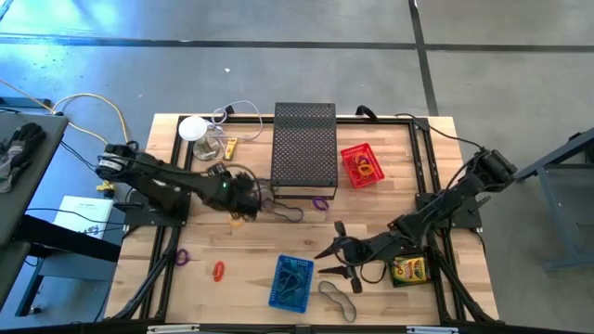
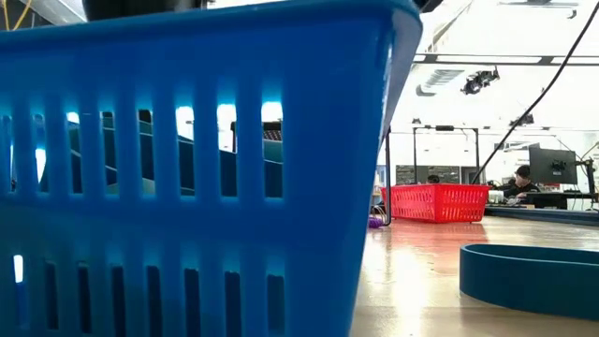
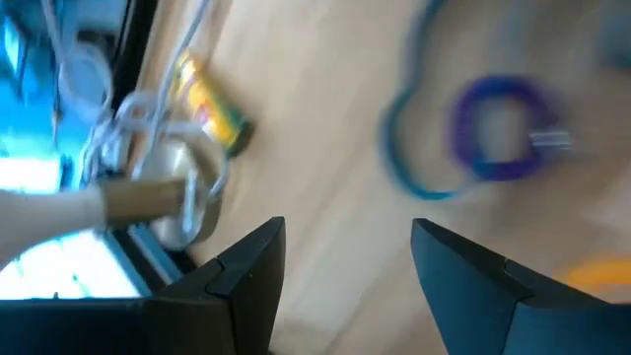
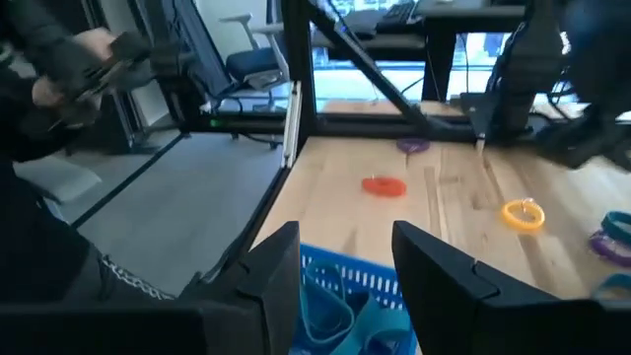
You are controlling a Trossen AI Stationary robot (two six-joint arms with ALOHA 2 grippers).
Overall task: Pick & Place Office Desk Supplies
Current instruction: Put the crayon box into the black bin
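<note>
mesh box (image 1: 304, 148) between baskets (image 1: 361, 166); bands (image 1: 338, 300) seemingly scattered

The table (image 1: 232, 288) was pale wood planks with visible grain, and in the low view it had a soft sheen. The blue basket (image 2: 187, 168) looked like moulded plastic, smooth and slightly glossy, with slotted walls. The red basket (image 1: 361, 165) seemed the same slotted plastic. The black box (image 1: 304, 144) was matt perforated mesh, apparently metal. The bands, such as the purple one (image 3: 498, 128) and the orange one (image 4: 383, 185), looked like smooth, dull rubber. The crayon box (image 1: 408, 270) looked like printed card. The gripper fingers (image 4: 434, 266) were matt black.
</note>
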